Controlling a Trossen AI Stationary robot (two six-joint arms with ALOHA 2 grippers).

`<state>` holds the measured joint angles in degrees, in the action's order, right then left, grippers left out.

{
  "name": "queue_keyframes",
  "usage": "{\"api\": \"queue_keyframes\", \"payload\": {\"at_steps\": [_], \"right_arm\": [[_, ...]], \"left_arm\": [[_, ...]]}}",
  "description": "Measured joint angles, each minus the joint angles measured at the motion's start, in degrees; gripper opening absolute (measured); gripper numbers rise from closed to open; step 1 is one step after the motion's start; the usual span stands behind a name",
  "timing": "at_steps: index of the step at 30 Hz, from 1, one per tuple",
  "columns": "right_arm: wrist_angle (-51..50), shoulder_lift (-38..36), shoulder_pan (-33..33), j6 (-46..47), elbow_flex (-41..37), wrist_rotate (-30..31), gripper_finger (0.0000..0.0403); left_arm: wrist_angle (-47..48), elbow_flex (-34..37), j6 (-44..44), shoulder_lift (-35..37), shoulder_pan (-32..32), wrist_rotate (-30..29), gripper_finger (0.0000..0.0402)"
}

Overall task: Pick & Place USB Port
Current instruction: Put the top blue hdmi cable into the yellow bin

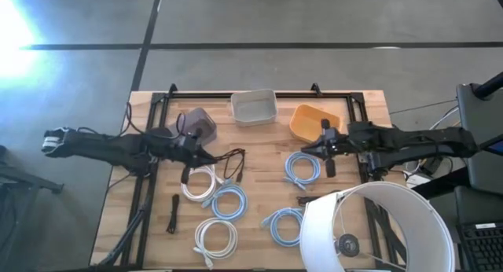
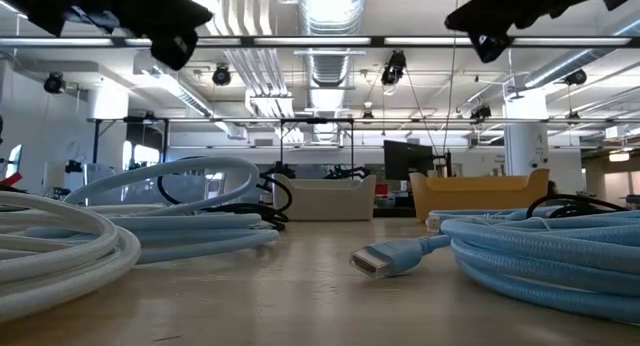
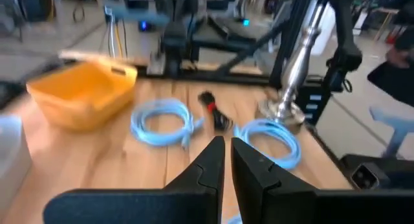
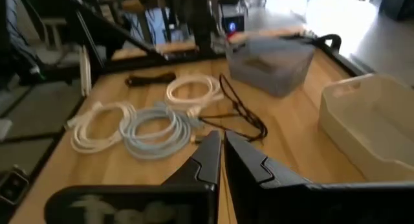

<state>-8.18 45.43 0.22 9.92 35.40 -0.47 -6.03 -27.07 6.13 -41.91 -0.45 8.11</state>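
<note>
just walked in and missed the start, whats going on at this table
Two robot arms hang over a wooden table strewn with coiled cables, with three bins at the far edge: grey, white and orange. Neither arm holds anything. The left pincer is shut, beside the thin black cable and a white coil. The right pincer is shut too, by a light blue coil near the orange bin. No cable lies in any bin.
</note>
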Motion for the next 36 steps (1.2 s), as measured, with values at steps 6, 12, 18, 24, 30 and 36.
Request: {"api": "queue_keyframes", "payload": {"at_steps": [6, 12, 18, 24, 30, 36], "right_arm": [[0.2, 6.6, 0.0, -3.4, 3.8, 0.0, 0.0028], [1.3, 13.2, 0.0, -11.7, 7.9, 0.6, 0.0033], [1.0, 18.6, 0.0, -9.9, 10.6, 0.5, 0.0033], [-5.9, 22.0, 0.0, -10.6, 14.0, -1.5, 0.0048], [-10.9, 24.8, 0.0, -11.9, 17.3, -1.5, 0.0084], [-19.3, 27.9, 0.0, -10.3, 20.4, -0.7, 0.0126]], "left_arm": [[1.2, -0.8, -0.4, -2.8, 0.0, -0.5, 0.0043], [1.1, -1.5, -1.4, -3.8, 0.0, -3.3, 0.0084], [1.0, -1.2, -1.4, -3.8, 0.1, -3.7, 0.0108], [1.0, -1.0, -1.2, -4.0, 0.0, -3.7, 0.0112], [0.9, -1.0, -1.2, -4.2, 0.0, -3.7, 0.0112], [0.9, -1.0, -1.1, -4.4, 0.0, -3.7, 0.0112]]}}
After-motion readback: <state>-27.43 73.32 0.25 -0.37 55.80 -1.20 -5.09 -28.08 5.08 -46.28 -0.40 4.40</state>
